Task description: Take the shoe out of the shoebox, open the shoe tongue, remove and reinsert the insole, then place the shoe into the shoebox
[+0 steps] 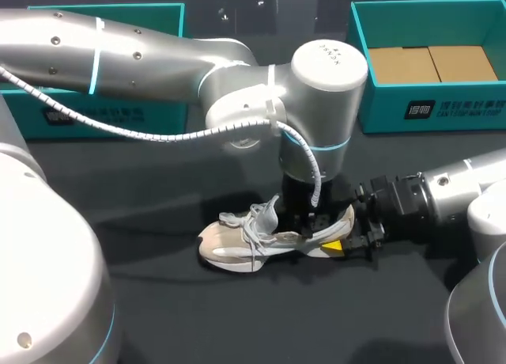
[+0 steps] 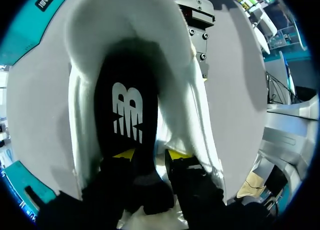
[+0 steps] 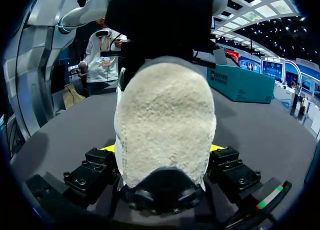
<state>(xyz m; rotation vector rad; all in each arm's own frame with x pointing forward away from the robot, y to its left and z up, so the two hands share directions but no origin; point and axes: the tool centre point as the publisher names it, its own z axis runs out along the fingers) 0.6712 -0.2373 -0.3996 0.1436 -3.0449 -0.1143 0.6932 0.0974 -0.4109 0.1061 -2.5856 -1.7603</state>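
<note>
The pale grey shoe (image 1: 261,241) lies on its sole on the dark table, toe to the left, tongue and laces pulled up. My left gripper (image 1: 307,220) comes straight down into the shoe's opening. In the left wrist view its fingers (image 2: 125,153) stand apart inside the shoe (image 2: 190,105), just over the black insole (image 2: 127,110) with its white logo, which lies flat in the shoe. My right gripper (image 1: 344,237) reaches in from the right. Its two fingers press the fleecy heel (image 3: 165,125) from both sides, so my right gripper (image 3: 162,148) is shut on the shoe.
The open teal shoebox (image 1: 443,107) with brown cardboard inside stands at the back right. A second teal box part (image 1: 103,115) sits at the back left, partly behind my left arm. Bare table lies in front of the shoe.
</note>
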